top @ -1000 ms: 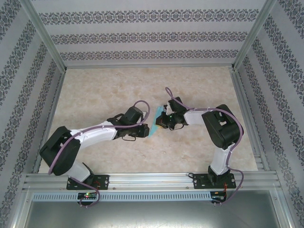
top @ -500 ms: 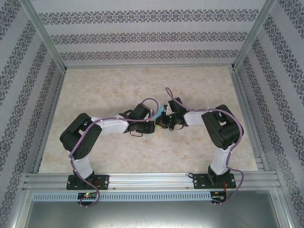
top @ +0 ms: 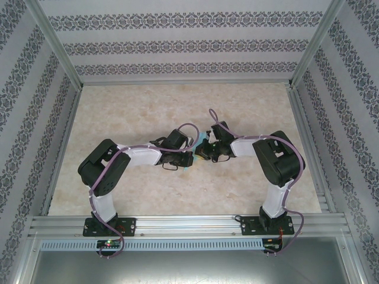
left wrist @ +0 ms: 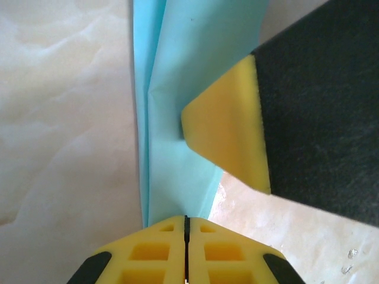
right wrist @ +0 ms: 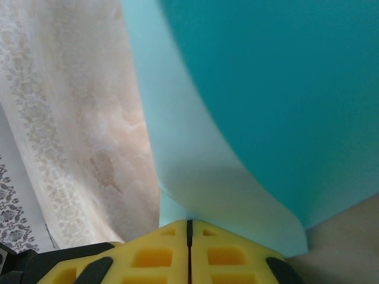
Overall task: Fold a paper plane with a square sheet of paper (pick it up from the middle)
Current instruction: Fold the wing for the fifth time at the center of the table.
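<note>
The paper plane (left wrist: 177, 89) is a narrow folded strip of turquoise paper with a long crease, lying on the table's middle between both grippers. My left gripper (left wrist: 186, 218) is shut on its near end. A yellow finger pad (left wrist: 228, 139) of the right gripper presses the paper from the side. My right gripper (right wrist: 189, 222) is shut on a curved turquoise layer of the paper plane (right wrist: 266, 89). From above, the left gripper (top: 190, 155) and right gripper (top: 201, 152) meet tip to tip, with slivers of the paper plane (top: 204, 140) poking out. A flat square sheet is out of view.
The marbled beige table (top: 148, 106) is enclosed by patterned walls (top: 189, 44) on three sides. An aluminium rail (top: 189, 222) with both arm bases runs along the near edge.
The left arm drew its elbow in and its gripper moved right, up against the right gripper. The paper, plainly visible between them before, is now mostly covered.
</note>
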